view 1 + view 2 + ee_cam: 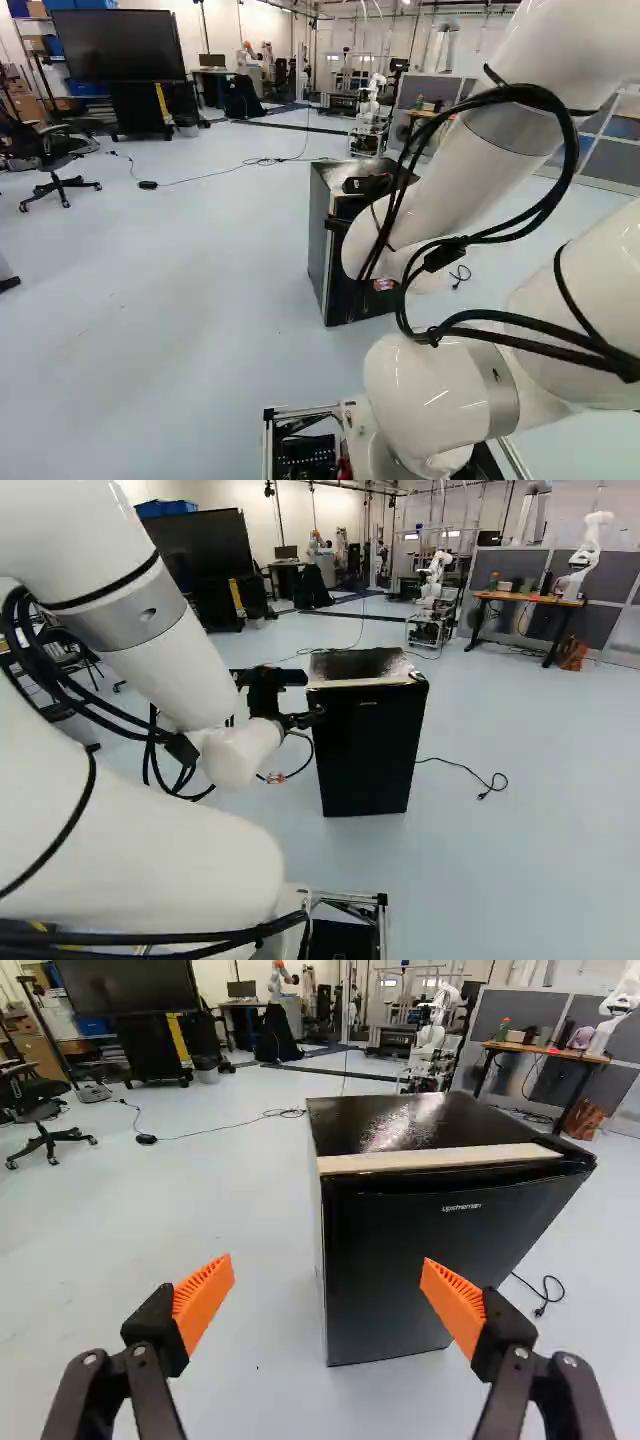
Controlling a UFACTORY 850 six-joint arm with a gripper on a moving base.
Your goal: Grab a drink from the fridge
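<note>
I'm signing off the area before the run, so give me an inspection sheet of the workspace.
Surface: fridge stands upright on the pale floor
Job's things: fridge door looks closed; drink: nothing seen
Clutter: small black box on the floor
Claw: open, holding nothing
Cables: loose plug on the floor beside the fridge; black cables looped along the arm
Surroundings: large screen, office chair, bench, another robot
</note>
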